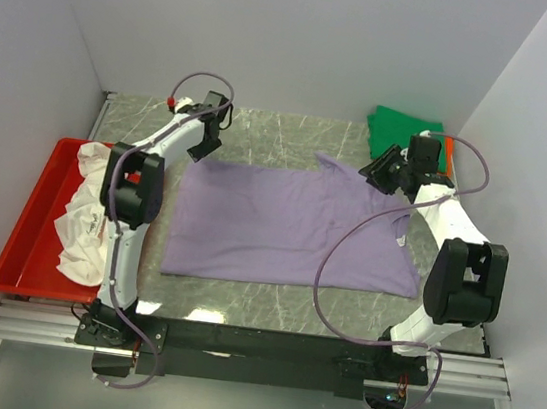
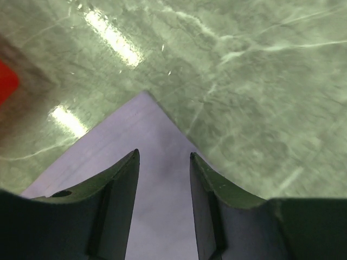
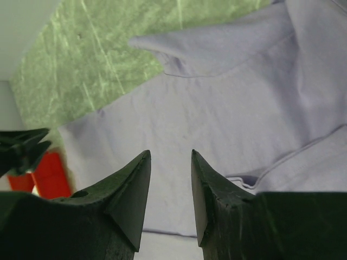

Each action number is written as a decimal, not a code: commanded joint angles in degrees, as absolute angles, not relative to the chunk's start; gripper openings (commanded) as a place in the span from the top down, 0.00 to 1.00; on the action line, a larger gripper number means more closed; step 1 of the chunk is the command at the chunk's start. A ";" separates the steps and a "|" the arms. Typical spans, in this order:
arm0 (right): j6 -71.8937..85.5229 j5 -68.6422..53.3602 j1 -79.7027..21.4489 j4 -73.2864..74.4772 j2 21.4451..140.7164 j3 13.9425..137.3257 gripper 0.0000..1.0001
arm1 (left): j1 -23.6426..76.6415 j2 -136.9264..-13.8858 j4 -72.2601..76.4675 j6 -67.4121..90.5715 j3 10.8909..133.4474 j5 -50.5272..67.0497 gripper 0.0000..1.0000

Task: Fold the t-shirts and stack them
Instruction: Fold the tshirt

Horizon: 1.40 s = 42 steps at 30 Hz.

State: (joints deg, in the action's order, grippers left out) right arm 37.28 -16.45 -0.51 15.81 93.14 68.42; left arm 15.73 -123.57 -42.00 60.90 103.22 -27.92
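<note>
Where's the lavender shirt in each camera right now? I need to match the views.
Top external: the lavender shirt lies spread out in the middle of the picture.
Left wrist: one corner of it shows in the lower middle, pointing up.
Right wrist: it fills most of the picture, with a sleeve at the top.
Shared landmark: the red tray, at the left side in every view.

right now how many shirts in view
3: purple shirt spread mid-table, white shirt in the tray, green shirt far right corner. Orange sliver beside it may be another.
</note>
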 commanded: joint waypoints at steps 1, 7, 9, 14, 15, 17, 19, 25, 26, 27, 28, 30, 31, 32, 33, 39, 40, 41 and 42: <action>37.71 -18.63 1.13 13.36 94.13 71.63 0.57 | 14.94 -127.43 -48.85 60.47 111.42 -28.91 0.53; 37.53 -20.30 2.46 12.30 95.09 71.28 0.57 | 13.36 -131.30 -47.90 60.12 114.25 -28.83 0.53; 37.18 -20.04 2.55 12.57 95.45 71.54 0.57 | 13.18 -132.89 -48.69 59.94 115.39 -28.83 0.53; 37.27 -20.48 2.81 12.48 96.68 72.24 0.58 | 12.83 -134.73 -48.17 59.85 115.75 -28.39 0.54; 37.18 -20.65 2.81 12.48 96.94 72.42 0.58 | 12.83 -134.91 -47.90 59.68 115.58 -28.39 0.54; 37.00 -20.92 2.90 12.57 97.73 73.21 0.58 | 12.57 -135.70 -47.90 59.68 115.66 -28.48 0.54; 36.74 -21.27 2.81 12.22 98.52 73.74 0.58 | 12.48 -136.14 -47.55 59.50 115.58 -28.13 0.55; 34.90 -20.74 2.90 12.13 102.38 77.42 0.57 | 12.13 -135.97 -46.15 59.33 112.86 -27.42 0.67; 34.63 -20.31 2.90 12.30 103.09 78.13 0.57 | 12.04 -135.27 -45.71 59.24 112.16 -27.42 0.74; 34.28 -20.04 2.90 12.39 104.49 79.79 0.57 | 11.95 -134.74 -45.36 59.15 110.76 -27.42 0.76; 33.49 -19.60 2.90 12.65 105.46 80.76 0.56 | 11.95 -134.30 -44.48 58.89 110.05 -27.25 0.77; 32.79 -17.67 2.90 14.58 108.09 84.26 0.55 | 11.69 -133.25 -44.47 58.80 108.99 -27.16 0.81; 32.00 -16.97 2.90 15.20 108.98 85.42 0.55 | 11.69 -132.98 -44.56 58.45 108.81 -27.16 0.83; 31.64 -16.09 2.90 16.42 109.94 86.56 0.54 | 11.60 -132.28 -44.56 58.36 108.55 -27.16 0.88; 31.29 -14.95 2.90 17.13 110.82 87.79 0.54 | 11.60 -131.84 -44.39 58.27 107.50 -27.07 0.91; 28.39 -8.63 2.81 23.72 118.46 97.63 0.54 | 11.60 -128.06 -42.01 57.66 102.23 -26.72 0.99; 28.21 -7.66 2.81 24.25 118.91 98.08 0.55 | 11.60 -127.53 -42.10 57.66 101.78 -26.81 0.99; 27.95 -6.25 2.81 24.95 119.18 98.35 0.55 | 11.51 -127.27 -42.01 57.57 101.34 -26.89 0.99; 27.43 -5.11 2.81 25.22 119.01 98.09 0.55 | 11.51 -127.00 -41.58 57.48 100.38 -26.72 0.99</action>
State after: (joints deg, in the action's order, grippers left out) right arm 30.06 -10.94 2.55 21.50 118.69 95.57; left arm 11.97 -129.43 -40.77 58.98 102.89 -27.81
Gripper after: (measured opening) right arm 0.456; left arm 0.015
